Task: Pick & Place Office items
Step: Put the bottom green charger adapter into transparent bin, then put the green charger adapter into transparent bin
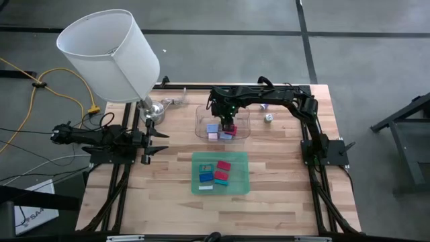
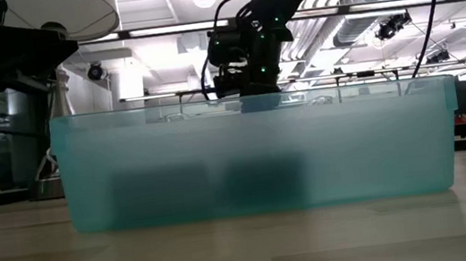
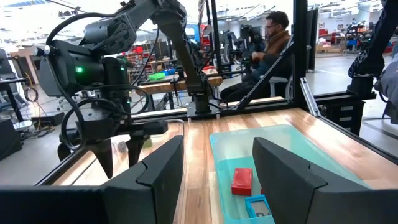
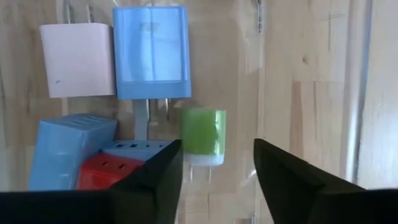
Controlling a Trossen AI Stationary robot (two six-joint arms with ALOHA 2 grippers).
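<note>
1. Right gripper [image 1: 229, 125] hangs over the clear plastic tray [image 1: 201, 132] at the far middle of the table, fingers spread apart with nothing between them; in the right wrist view its two dark fingers [image 4: 149, 180] frame the tray's contents from above.
2. Inside that clear tray lie several office items: a green block [image 4: 202, 132] between the fingertips, a blue block [image 4: 151, 53] beyond it, a pale pink-white block [image 4: 77, 60] beside the blue one, a pale blue block [image 4: 65, 151] and a red block [image 4: 106, 171] touching it. No writing or brand can be read on any of them.
3. Nearer the table's front, the green translucent tray [image 1: 242, 185] holds more blocks: red [image 1: 224, 165], blue [image 1: 205, 178] and teal [image 1: 220, 181] ones lying flat.
4. Left gripper [image 1: 156, 141] waits at the table's left side, well apart from both trays, fingers partly open.
5. A white lampshade [image 1: 107, 54] stands at the far left corner.
6. A seated person [image 3: 267, 53] shows in the room beyond.
</note>
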